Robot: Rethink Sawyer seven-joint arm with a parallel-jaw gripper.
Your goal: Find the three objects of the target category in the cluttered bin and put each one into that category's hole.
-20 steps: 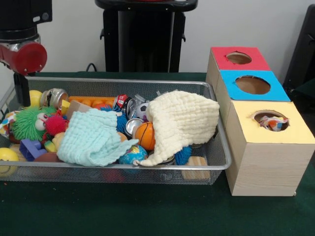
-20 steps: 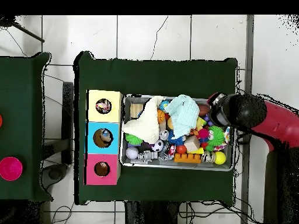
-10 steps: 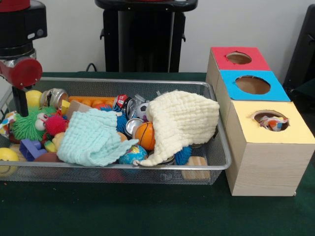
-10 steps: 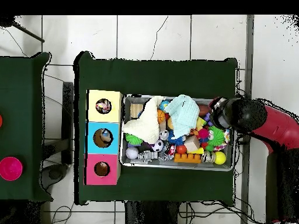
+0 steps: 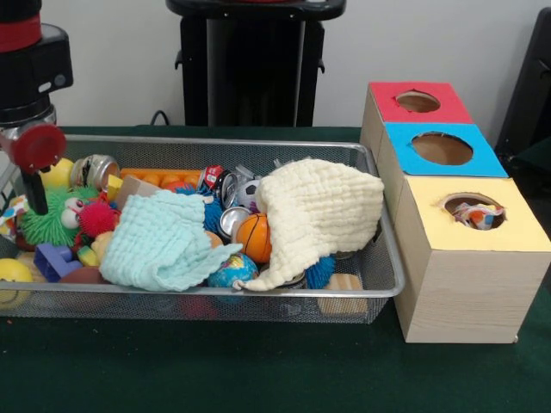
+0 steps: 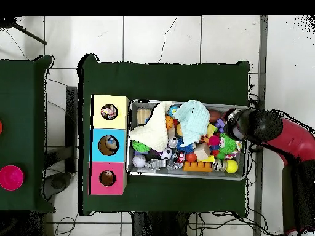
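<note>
Wire bin (image 5: 379, 288) crammed with toys, two cloths; yellow-topped hole (image 5: 473, 210) apparently holds something.

Wire bin (image 5: 379, 284) crammed – two cloths (image 5: 323, 211) on top

White tiled floor (image 6: 160, 37), pale wall (image 5: 413, 39)

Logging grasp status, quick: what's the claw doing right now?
Claw: empty, though whether open or closed cannot be told; it hangs at the bin's end over the toys.
</note>
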